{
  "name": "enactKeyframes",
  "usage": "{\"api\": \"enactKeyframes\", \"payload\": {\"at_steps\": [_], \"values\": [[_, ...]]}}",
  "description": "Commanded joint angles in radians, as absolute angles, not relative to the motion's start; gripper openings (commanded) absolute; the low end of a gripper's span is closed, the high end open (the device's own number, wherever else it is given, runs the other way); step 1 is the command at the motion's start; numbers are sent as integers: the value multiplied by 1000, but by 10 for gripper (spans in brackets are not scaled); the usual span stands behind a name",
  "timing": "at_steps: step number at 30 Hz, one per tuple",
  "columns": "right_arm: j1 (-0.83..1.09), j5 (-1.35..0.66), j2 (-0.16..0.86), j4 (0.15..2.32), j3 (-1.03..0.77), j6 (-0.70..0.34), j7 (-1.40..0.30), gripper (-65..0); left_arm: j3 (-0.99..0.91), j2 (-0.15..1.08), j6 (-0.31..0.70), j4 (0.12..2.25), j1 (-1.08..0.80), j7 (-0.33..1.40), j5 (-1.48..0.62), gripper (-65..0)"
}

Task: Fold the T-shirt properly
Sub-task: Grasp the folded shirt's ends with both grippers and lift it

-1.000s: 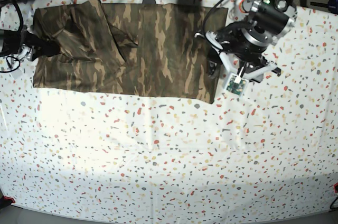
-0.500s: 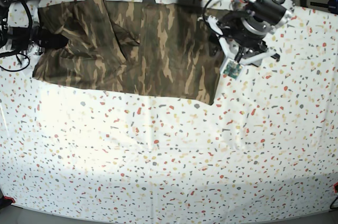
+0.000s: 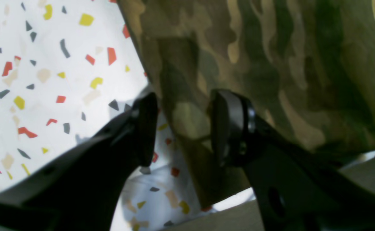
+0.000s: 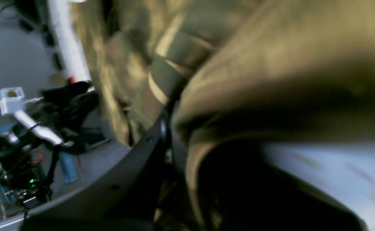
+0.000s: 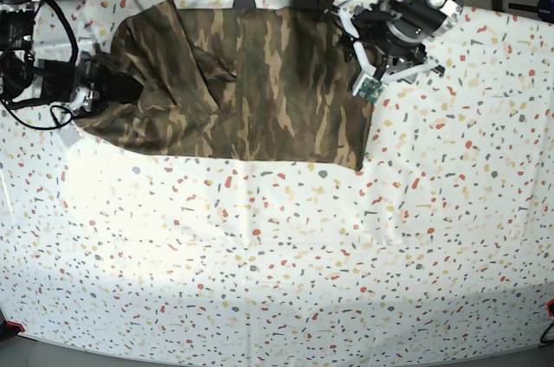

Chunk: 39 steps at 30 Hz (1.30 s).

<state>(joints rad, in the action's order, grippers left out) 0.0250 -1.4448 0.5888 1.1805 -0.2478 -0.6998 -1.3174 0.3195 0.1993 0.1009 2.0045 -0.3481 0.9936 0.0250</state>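
The left gripper (image 3: 179, 128) stands partly open, its two black fingers (image 3: 144, 128) straddling the edge of the camouflage T-shirt (image 5: 251, 81) with a gap on either side, so the cloth runs between them without being pinched; speckled tabletop (image 3: 46, 80) lies just beyond one finger and the shirt's main spread beyond the other. The right gripper (image 4: 171, 134) is closed on a bunched fold of the T-shirt, though that wrist view is blurred. The shirt lies spread between the two grippers at the tabletop's far edge.
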Motion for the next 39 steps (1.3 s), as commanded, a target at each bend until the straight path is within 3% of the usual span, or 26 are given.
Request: {"api": "enactKeyframes", "payload": {"at_steps": [1, 15, 25, 32, 39], "values": [[8, -1484, 592, 1219, -254, -698, -1317, -650, 318, 200, 98, 2021, -344, 972, 25, -371], [-123, -1454, 324, 1303, -249, -686, -1318, -650, 318, 200, 98, 2021, -344, 970, 25, -371], [-221, -1386, 164, 1303, -45, -672, -1317, -650, 318, 200, 98, 2021, -344, 952, 25, -371], [-272, -1334, 10, 1303, -2, -628, -1318, -650, 318, 200, 98, 2021, -343, 948, 25, -371], [-294, -1284, -30, 1303, 39, -629, -1317, -650, 318, 200, 98, 2021, -331, 947, 31, -371]]}}
